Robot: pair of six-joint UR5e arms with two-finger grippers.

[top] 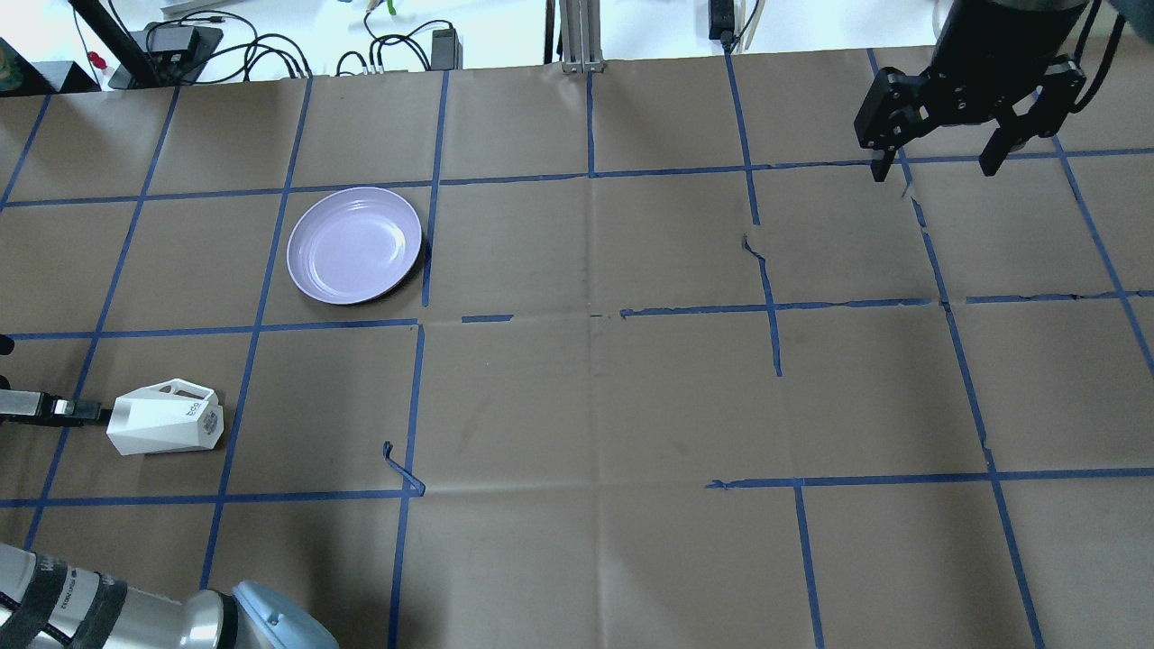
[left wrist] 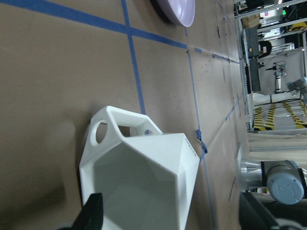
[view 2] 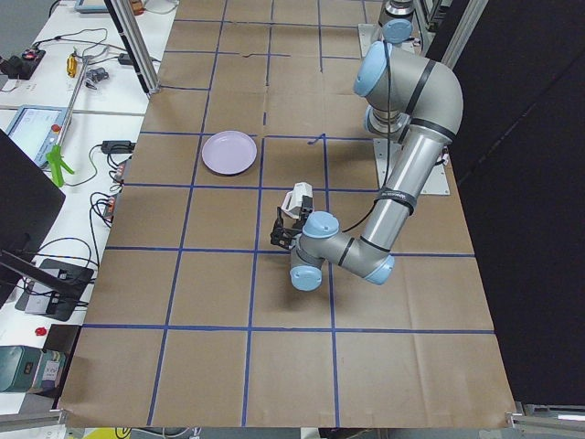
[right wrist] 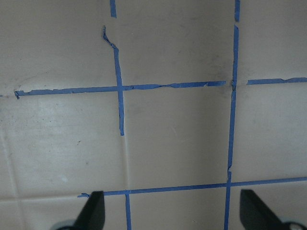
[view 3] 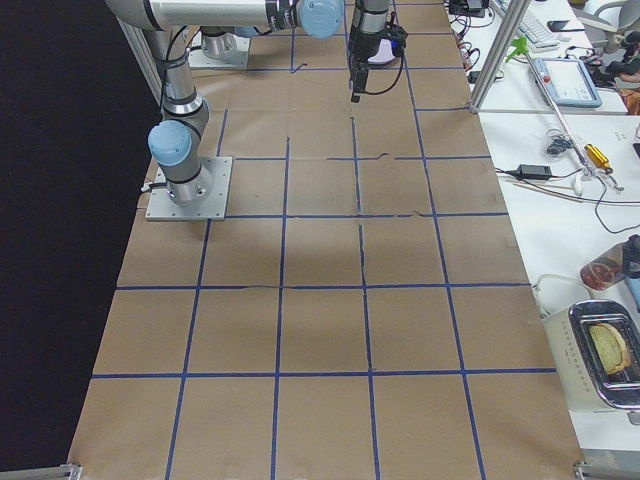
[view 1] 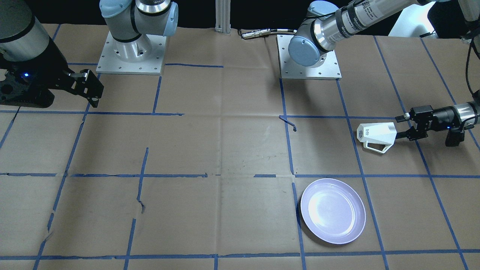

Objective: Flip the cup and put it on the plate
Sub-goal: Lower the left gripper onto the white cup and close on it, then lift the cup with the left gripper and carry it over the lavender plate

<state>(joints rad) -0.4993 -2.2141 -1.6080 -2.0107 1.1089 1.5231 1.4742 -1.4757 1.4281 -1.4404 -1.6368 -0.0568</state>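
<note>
The white faceted cup [view 1: 376,134] lies on its side on the paper-covered table, base and dark logo pointing away from my left gripper [view 1: 402,126], handle flat out to one side. That gripper is open at the cup's mouth. In the left wrist view one finger [left wrist: 93,211] sits in front of the hollow of the cup [left wrist: 144,182], while the other stands well outside the rim. The lavender plate [view 1: 333,210] lies empty about a grid square away. My right gripper [top: 938,167] hangs open and empty over the far side.
Blue tape lines grid the brown paper, with a loose curl of tape [top: 401,469] near the cup. Both arm bases [view 1: 129,52] stand on metal plates at the table's back edge. Cables and equipment [top: 180,41] lie beyond the operators' edge.
</note>
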